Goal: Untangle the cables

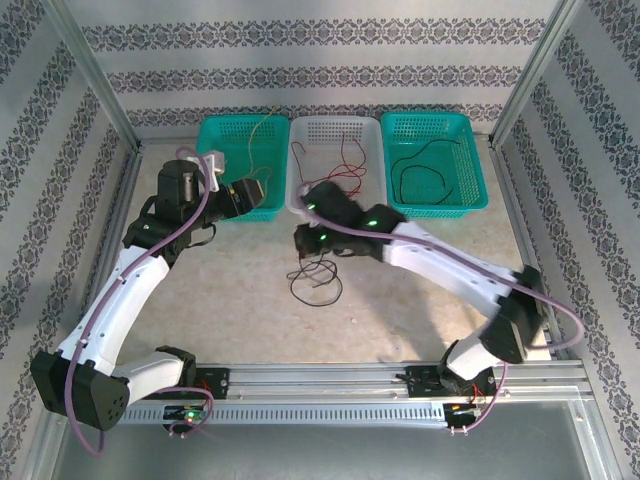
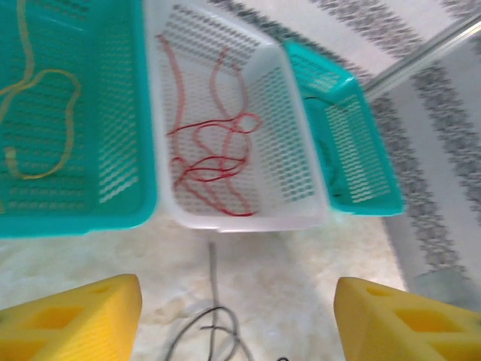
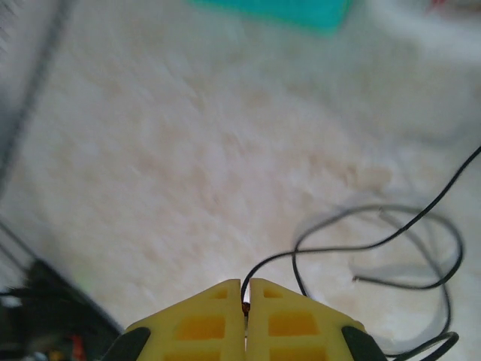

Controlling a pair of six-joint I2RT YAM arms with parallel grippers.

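right gripper (image 3: 246, 292) jaws pinching the black cable (image 3: 373, 245), loops on the table (image 3: 173, 150); left gripper (image 2: 237, 304) jaws spread wide near the white basket (image 2: 248, 220).

We take this for a robotics lab cell. Aluminium posts (image 1: 95, 80) frame the space, with patterned wall panels (image 1: 320, 40) closing it at 9, 12 and 3 o'clock. Two arms, left (image 1: 120, 290) and right (image 1: 450, 265), are bolted to a slotted rail (image 1: 330, 380) at 6 o'clock of a pale, stone-look tabletop (image 1: 240, 310). At 12 o'clock three plastic baskets (image 1: 430, 118) stand in a row, with cables (image 2: 203, 170) sorted in them by colour.
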